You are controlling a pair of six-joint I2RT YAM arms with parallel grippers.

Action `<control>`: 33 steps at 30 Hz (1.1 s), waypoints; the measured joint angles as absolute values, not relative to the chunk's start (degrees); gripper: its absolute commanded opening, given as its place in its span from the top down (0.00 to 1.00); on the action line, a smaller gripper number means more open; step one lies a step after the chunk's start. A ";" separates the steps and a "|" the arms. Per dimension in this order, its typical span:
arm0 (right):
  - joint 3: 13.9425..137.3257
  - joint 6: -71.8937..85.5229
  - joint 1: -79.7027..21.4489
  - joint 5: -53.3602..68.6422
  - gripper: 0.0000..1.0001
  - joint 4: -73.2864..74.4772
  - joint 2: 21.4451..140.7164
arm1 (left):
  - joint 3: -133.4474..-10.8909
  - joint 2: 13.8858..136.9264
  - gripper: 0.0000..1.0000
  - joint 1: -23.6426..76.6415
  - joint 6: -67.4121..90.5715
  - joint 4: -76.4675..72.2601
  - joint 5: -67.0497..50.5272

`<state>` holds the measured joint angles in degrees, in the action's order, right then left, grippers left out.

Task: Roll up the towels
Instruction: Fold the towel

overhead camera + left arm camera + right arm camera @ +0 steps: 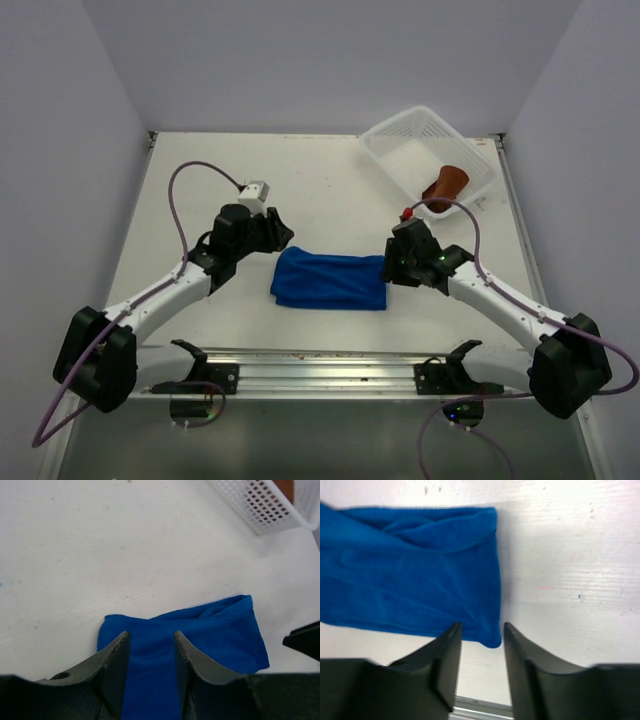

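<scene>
The left gripper (150, 652) and right gripper (481, 642), both parted and empty, flank the blue towel (330, 280) folded between them; ungripped, its loose layers may slump open

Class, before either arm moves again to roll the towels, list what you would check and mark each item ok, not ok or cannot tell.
1. Blue towel flat on the table: ok.
2. Left gripper open above its left end: ok.
3. Right gripper open at its right end: ok.
4. Blue towel rolled: not ok, only folded.
5. Rust-brown towel in the white mesh basket, apparently rolled: ok.
</scene>
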<state>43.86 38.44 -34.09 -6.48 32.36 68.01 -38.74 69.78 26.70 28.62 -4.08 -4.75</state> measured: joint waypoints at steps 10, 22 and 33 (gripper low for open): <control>43.92 39.68 -24.60 -1.52 0.78 27.33 74.30 | -40.75 79.90 0.90 48.31 25.02 -11.05 -5.52; 43.90 43.92 -18.72 5.30 0.59 19.86 79.11 | -50.19 97.71 1.00 58.24 21.89 -17.67 -2.52; 41.67 50.43 -18.37 9.93 0.48 13.72 80.27 | -51.35 104.29 1.00 60.49 21.91 -24.05 -0.54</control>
